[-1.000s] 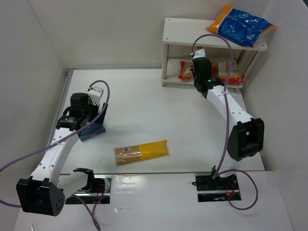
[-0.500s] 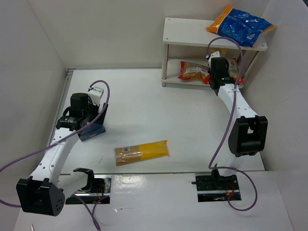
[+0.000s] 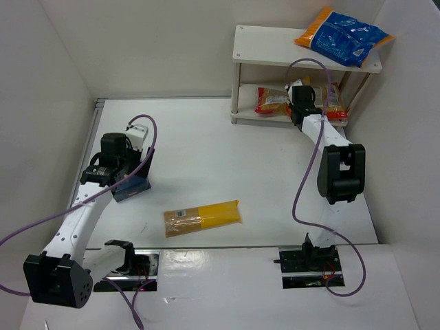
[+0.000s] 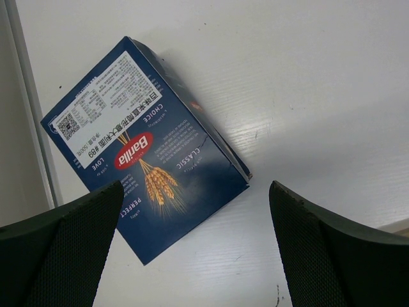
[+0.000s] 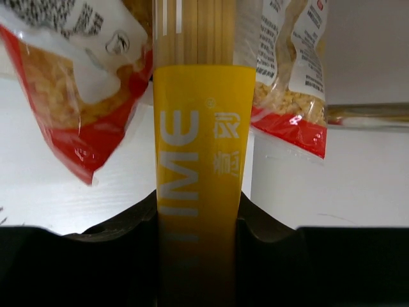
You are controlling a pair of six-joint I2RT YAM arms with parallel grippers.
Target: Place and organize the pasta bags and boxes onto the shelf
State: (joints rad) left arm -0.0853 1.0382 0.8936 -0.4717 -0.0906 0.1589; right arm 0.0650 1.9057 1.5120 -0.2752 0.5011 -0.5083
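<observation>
The right arm is reaching into the lower tier of the white shelf (image 3: 306, 56), which is standing at the far right of the table (image 3: 206, 151). The right gripper (image 5: 197, 224) is clamped on a yellow spaghetti packet (image 5: 198, 147), with a finger (image 5: 128, 227) pressing on each long side. The packet's clear end, showing tan strands, is pointing into the shelf. It is sitting between two crinkly red-and-yellow bags, the left red bag (image 5: 70, 96) and the right red bag (image 5: 291, 89). Both of these are lying on the lower board.

A large blue-and-orange bag (image 3: 344, 36) is lying on the shelf's top board toward its right end, with its corners sticking out past the board's edges.

The left arm is stretching over the left side of the table. The left gripper (image 4: 195, 192) is hanging above the dark-blue box (image 4: 147, 153) with its fingers (image 4: 61, 256) spread wide apart and gripping nothing. The box is lying flat on the table, label side up, turned at a slant to the gripper. Its white sticker is pointing toward the table's left edge. The wrist view is showing that the fingers are not touching the box.

A second packet (image 3: 203, 216) is lying flat on the table near the front middle, between the two arms, well apart from the shelf. Its clear end is pointing left.
</observation>
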